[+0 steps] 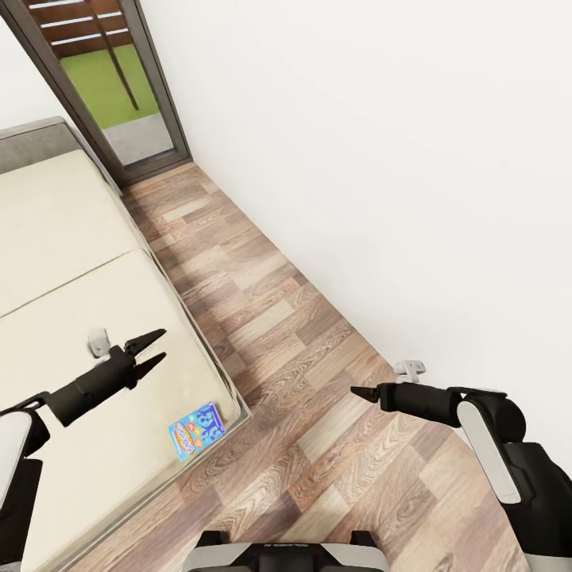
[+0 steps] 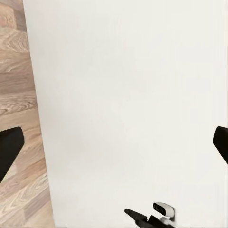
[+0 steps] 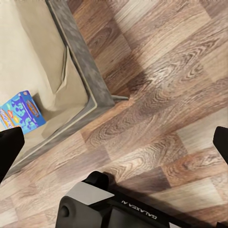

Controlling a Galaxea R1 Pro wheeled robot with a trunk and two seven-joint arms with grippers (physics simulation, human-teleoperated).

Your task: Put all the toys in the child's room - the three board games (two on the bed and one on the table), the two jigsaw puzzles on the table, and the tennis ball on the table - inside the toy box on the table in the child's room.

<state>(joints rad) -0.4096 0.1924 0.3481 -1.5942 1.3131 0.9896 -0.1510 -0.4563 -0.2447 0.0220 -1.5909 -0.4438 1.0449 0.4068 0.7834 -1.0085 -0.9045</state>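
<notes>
Now, writing: "GALAXEA" on my base [image 3: 124, 209].
Board games: one blue-white box [image 1: 196, 430] on the bed [image 1: 71, 262], just below my left claw [image 1: 152, 351].
Left claw: released, empty.
Right claw [image 1: 357, 392]: open, empty.

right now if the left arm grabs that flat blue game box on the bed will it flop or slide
The small flat blue-white printed game box looks like a stiff carton, so probably no flopping. Lying flat on the cream mattress near its corner, it likely leaves little edge to pinch and may slide.
</notes>
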